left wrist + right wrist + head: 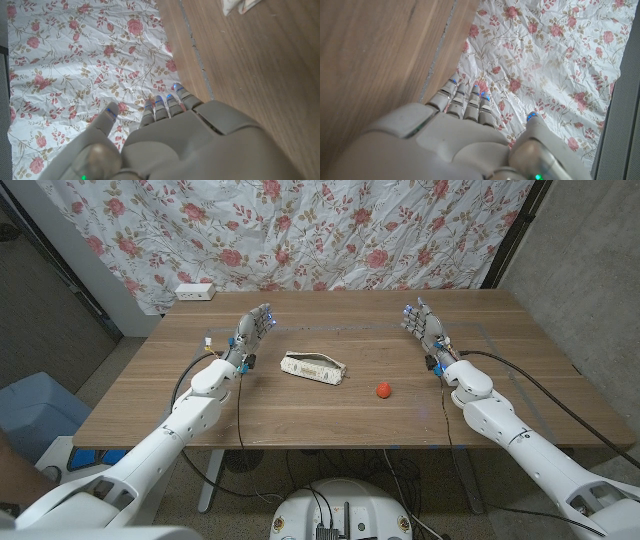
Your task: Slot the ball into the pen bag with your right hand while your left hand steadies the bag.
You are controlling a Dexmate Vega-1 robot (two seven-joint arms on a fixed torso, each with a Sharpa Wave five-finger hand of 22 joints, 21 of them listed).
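Observation:
A cream pen bag [314,368] lies near the middle of the wooden table [330,420], its long side running left to right. A small red ball [382,390] sits on the wood just right of the bag and a little nearer to me. My left hand [255,330] is raised at the far left of the bag, open, fingers straight and apart, holding nothing. My right hand [425,327] is raised at the far right, beyond the ball, open and empty too. In the wrist views my left hand [165,140] and right hand [455,140] show extended fingers; a corner of the bag [239,6] is visible.
A floral cloth [290,230] hangs behind the table's far edge. A white power strip [195,292] lies on the table at the back left. Black cables [520,380] run along both arms over the table. A blue bin [30,405] stands on the floor at the left.

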